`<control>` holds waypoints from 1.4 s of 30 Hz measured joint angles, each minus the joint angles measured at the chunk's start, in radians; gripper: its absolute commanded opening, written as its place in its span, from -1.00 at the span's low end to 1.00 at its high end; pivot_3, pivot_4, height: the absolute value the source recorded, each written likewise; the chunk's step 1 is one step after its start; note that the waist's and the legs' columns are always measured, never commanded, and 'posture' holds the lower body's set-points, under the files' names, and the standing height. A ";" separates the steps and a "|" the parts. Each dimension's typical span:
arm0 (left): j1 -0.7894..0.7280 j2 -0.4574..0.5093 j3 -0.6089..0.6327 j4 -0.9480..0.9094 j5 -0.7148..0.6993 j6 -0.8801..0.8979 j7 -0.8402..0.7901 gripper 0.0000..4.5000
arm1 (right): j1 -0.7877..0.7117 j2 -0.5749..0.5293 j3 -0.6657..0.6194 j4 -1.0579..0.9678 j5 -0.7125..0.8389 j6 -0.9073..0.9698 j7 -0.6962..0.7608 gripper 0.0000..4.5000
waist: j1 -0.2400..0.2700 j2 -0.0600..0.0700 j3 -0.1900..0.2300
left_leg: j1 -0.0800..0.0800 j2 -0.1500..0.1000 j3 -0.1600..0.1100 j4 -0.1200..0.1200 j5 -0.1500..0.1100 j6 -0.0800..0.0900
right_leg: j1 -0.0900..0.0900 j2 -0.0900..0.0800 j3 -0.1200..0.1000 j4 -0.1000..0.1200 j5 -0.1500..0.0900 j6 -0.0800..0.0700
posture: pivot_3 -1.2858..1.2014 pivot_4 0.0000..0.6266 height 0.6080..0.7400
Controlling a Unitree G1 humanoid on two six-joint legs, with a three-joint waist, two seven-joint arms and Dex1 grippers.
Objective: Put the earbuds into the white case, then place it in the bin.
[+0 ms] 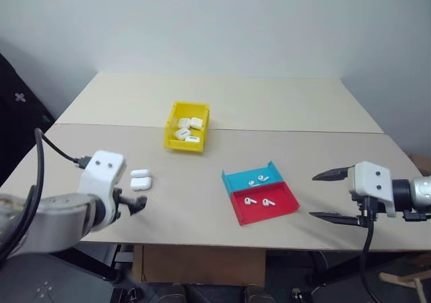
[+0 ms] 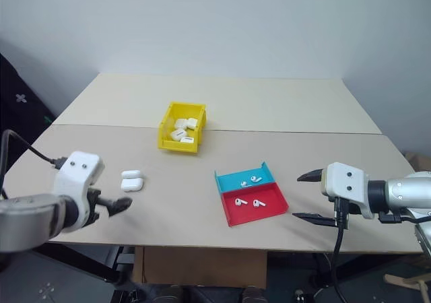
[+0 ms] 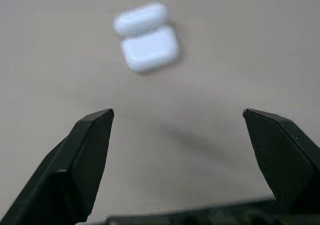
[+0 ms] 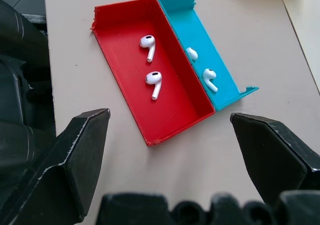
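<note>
Earbuds [image 4: 152,82]: four loose, none picked up, two in the red tray [image 4: 125,75] and two in the blue tray [image 4: 197,32]. The trays sit side by side, walls touching, near the table's [image 1: 303,108] front edge, right of centre.

Right tool [image 1: 330,195]: fingers spread wide, empty, hovering off the table just beside the trays on their right, near the front edge. In its wrist view both trays lie straight ahead between the fingers [image 4: 75,150], red one nearer.

Left tool [image 1: 135,204]: open too, nothing held, above the front-left part of the table. The white case [image 1: 140,180] lies just beyond its fingertips, not touched. Wrist view shows the case ahead between the two black fingers [image 3: 80,160], lid flipped open, resting flat on the table.

The bin [image 1: 186,126]: yellow, further back toward the table's middle, by the seam between the two tabletop boards. It already holds several white cases [image 1: 190,129]. Bin is well apart from both tools; the open case is between the bin and the left tool, closer to the tool.
</note>
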 measured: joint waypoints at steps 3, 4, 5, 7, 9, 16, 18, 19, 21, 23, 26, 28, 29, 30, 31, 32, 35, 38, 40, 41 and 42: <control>-0.128 -0.117 -0.091 0.065 -0.002 0.010 0.112 1.00 | 0.003 0.001 -0.012 -0.021 0.001 0.031 -0.022 0.99 | 0.004 -0.001 0.000 | -0.002 0.000 0.000 0.000 0.000 0.000 | 0.000 0.000 0.000 -0.002 0.001 0.001 | 0.03 -0.52 1.00; -0.161 -0.157 -0.107 0.094 -0.002 0.016 0.145 1.00 | 0.005 0.001 -0.013 -0.024 0.001 0.039 -0.023 0.99 | 0.005 -0.001 0.000 | -0.002 -0.001 -0.001 0.000 0.000 0.000 | 0.001 0.000 0.000 -0.002 0.001 0.001 | 0.03 -0.52 1.00; -0.195 -0.191 -0.122 0.123 -0.002 0.021 0.177 1.00 | 0.007 0.001 -0.014 -0.026 0.001 0.045 -0.023 0.99 | 0.006 -0.002 0.001 | -0.002 -0.001 -0.001 0.000 0.000 0.000 | 0.001 0.000 0.000 -0.002 0.002 0.000 | 0.03 -0.52 1.00; -0.238 -0.217 -0.135 0.163 -0.002 0.047 0.213 1.00 | 0.009 0.001 -0.014 -0.030 0.001 0.052 -0.024 0.99 | 0.006 -0.003 0.001 | -0.002 -0.001 -0.001 0.000 0.000 0.000 | 0.001 0.000 0.000 -0.002 0.004 0.001 | 0.03 -0.52 1.00; -0.282 -0.229 -0.151 0.201 -0.002 0.086 0.242 1.00 | 0.008 0.001 -0.014 -0.031 0.001 0.059 -0.030 0.99 | 0.005 -0.003 0.001 | -0.002 -0.001 -0.001 0.000 0.000 0.000 | 0.001 0.000 0.000 -0.003 0.004 0.002 | 0.03 -0.52 1.00; -0.316 -0.313 -0.178 0.298 -0.002 0.168 0.287 1.00 | 0.027 0.024 -0.007 -0.031 -0.006 0.073 -0.067 0.99 | 0.003 -0.003 0.002 | -0.001 -0.001 -0.001 0.000 0.001 -0.001 | 0.002 0.000 0.000 -0.002 0.003 0.005 | 0.03 -0.52 1.00; -0.329 -0.346 -0.189 0.325 -0.002 0.175 0.301 1.00 | 0.037 0.024 -0.008 -0.031 -0.010 0.077 -0.074 0.99 | 0.004 -0.003 0.002 | -0.002 -0.002 -0.001 0.000 0.001 -0.001 | 0.002 0.000 0.000 -0.003 0.003 0.004 | 0.03 -0.52 1.00; -0.338 -0.360 -0.191 0.335 -0.002 0.176 0.305 1.00 | 0.040 0.024 -0.009 -0.033 -0.009 0.079 -0.078 0.99 | 0.004 -0.004 0.002 | -0.002 -0.002 -0.001 0.000 0.001 -0.001 | 0.002 0.000 0.000 -0.003 0.003 0.004 | 0.03 -0.52 1.00; -0.367 -0.378 -0.209 0.361 -0.002 0.192 0.318 1.00 | 0.049 0.024 -0.013 -0.042 -0.009 0.084 -0.089 0.99 | 0.005 -0.004 0.002 | -0.002 -0.002 -0.002 0.000 0.001 -0.001 | 0.002 0.000 0.000 -0.003 0.003 0.004 | 0.03 -0.52 1.00; -0.389 -0.397 -0.211 0.393 -0.002 0.202 0.319 1.00 | 0.070 0.026 -0.016 -0.057 -0.009 0.087 -0.097 0.99 | 0.005 -0.004 0.002 | -0.002 -0.002 -0.002 0.000 0.001 -0.001 | 0.002 0.000 0.000 -0.003 0.003 0.004 | 0.03 -0.52 1.00; -0.414 -0.403 -0.228 0.431 -0.002 0.221 0.326 1.00 | 0.105 0.028 -0.021 -0.073 -0.010 0.101 -0.105 0.99 | 0.003 -0.004 0.002 | -0.002 -0.002 -0.002 0.000 0.001 -0.001 | 0.002 0.000 0.000 -0.003 0.004 0.006 | 0.03 -0.52 1.00; -0.428 -0.405 -0.238 0.453 0.002 0.238 0.327 1.00 | 0.119 0.028 -0.027 -0.080 -0.010 0.114 -0.115 0.99 | 0.002 -0.004 0.002 | -0.002 -0.002 -0.002 0.000 0.001 -0.001 | 0.002 0.000 0.000 -0.003 0.004 0.006 | 0.03 -0.52 1.00; -0.429 -0.407 -0.241 0.461 0.005 0.242 0.327 1.00 | 0.123 0.029 -0.032 -0.085 -0.010 0.115 -0.119 0.99 | 0.002 -0.004 0.002 | -0.002 -0.002 -0.002 0.000 0.001 -0.001 | 0.002 0.000 0.000 -0.003 0.004 0.006 | 0.03 -0.52 1.00; -0.431 -0.412 -0.250 0.472 0.010 0.253 0.327 1.00 | 0.131 0.030 -0.045 -0.092 -0.010 0.116 -0.122 0.99 | 0.002 -0.004 0.002 | -0.001 -0.002 -0.002 0.000 0.001 -0.001 | 0.002 0.000 0.000 -0.003 0.004 0.006 | 0.03 -0.52 1.00; -0.431 -0.417 -0.254 0.482 0.019 0.256 0.327 1.00 | 0.135 0.030 -0.052 -0.095 -0.010 0.118 -0.127 0.99 | 0.002 -0.004 0.002 | -0.001 -0.002 -0.002 0.000 0.001 -0.001 | 0.002 0.000 0.000 -0.003 0.003 0.006 | 0.03 -0.52 1.00; -0.431 -0.422 -0.255 0.492 0.023 0.257 0.327 1.00 | 0.139 0.030 -0.056 -0.097 -0.010 0.119 -0.131 0.99 | 0.002 -0.004 0.002 | -0.002 -0.002 -0.002 0.000 0.001 -0.002 | 0.002 0.000 0.000 -0.003 0.003 0.005 | 0.03 -0.52 1.00; -0.434 -0.433 -0.255 0.526 0.057 0.279 0.316 1.00 | 0.148 0.031 -0.059 -0.108 -0.010 0.123 -0.138 0.99 | 0.002 -0.004 0.002 | -0.002 -0.002 -0.002 0.000 0.002 -0.002 | 0.002 0.000 0.000 -0.003 0.003 0.005 | 0.03 -0.52 1.00; -0.444 -0.435 -0.254 0.560 0.103 0.308 0.277 1.00 | 0.153 0.036 -0.059 -0.117 -0.011 0.126 -0.148 0.99 | 0.002 -0.004 0.002 | -0.002 -0.002 -0.002 0.000 0.002 -0.002 | 0.002 0.000 0.000 -0.003 0.003 0.005 | 0.03 -0.52 1.00; -0.449 -0.435 -0.251 0.586 0.129 0.334 0.240 1.00 | 0.156 0.038 -0.059 -0.122 -0.011 0.137 -0.158 0.99 | 0.002 -0.004 0.002 | -0.002 -0.002 -0.002 0.000 0.001 -0.002 | 0.002 0.000 0.000 -0.003 0.003 0.005 | 0.03 -0.52 1.00; -0.454 -0.436 -0.249 0.603 0.145 0.352 0.212 1.00 | 0.159 0.038 -0.059 -0.123 -0.012 0.144 -0.161 0.99 | 0.002 -0.005 0.002 | -0.002 -0.002 -0.002 0.000 0.002 -0.002 | 0.002 0.000 -0.001 -0.003 0.003 0.005 | 0.03 -0.52 1.00; -0.457 -0.436 -0.247 0.611 0.155 0.362 0.200 1.00 | 0.159 0.038 -0.059 -0.123 -0.012 0.146 -0.162 0.99 | 0.002 -0.005 0.002 | -0.002 -0.002 -0.002 0.000 0.002 -0.002 | 0.002 0.000 -0.001 -0.003 0.003 0.005 | 0.03 -0.52 1.00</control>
